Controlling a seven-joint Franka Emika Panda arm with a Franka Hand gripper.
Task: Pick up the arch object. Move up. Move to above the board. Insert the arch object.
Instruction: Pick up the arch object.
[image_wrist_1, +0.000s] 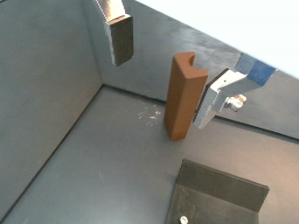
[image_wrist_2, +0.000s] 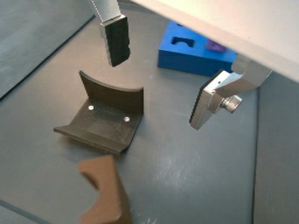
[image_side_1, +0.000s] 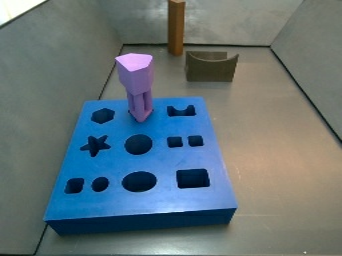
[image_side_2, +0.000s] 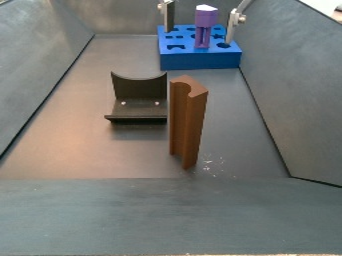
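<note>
The arch object (image_side_2: 187, 120) is a tall orange-brown column with a scooped top. It stands upright on the grey floor, also seen in a wrist view (image_wrist_1: 181, 96) and far back in a side view (image_side_1: 175, 27). The board (image_side_1: 134, 200) is a thick blue slab with shaped holes, and its arch hole (image_side_1: 181, 108) is empty. My gripper (image_wrist_1: 167, 74) hangs open above the floor with nothing between its fingers. In that wrist view the column shows close to one finger (image_wrist_1: 216, 98). In a side view only the fingertips (image_side_2: 164, 10) show at the top edge.
A purple post (image_side_1: 136, 85) stands in a hole of the board. The fixture (image_side_2: 136, 100), a dark L-shaped bracket, sits on the floor between the arch object and the board. Grey walls enclose the floor on all sides.
</note>
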